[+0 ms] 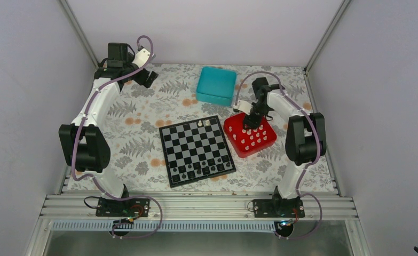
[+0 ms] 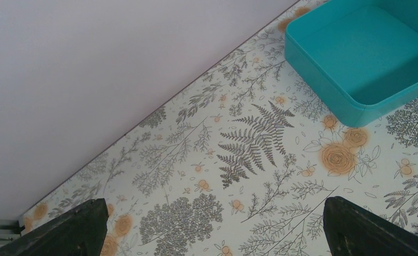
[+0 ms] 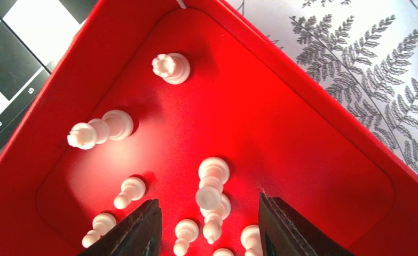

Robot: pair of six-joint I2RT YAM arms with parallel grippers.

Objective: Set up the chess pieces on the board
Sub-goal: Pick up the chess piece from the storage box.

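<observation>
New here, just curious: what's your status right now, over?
Left gripper open, well left of teal box. Right gripper open, above chess pieces in red tray. Board far rows nearly bare. Nothing in the way.

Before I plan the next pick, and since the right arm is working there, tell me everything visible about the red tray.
The red tray is square, glossy and plastic-looking, with raised walls and rounded inner corners. It lies flat on the floral tablecloth, turned diagonally, just right of the board. White chess pieces stand scattered inside; the right gripper hangs open above them.
</observation>
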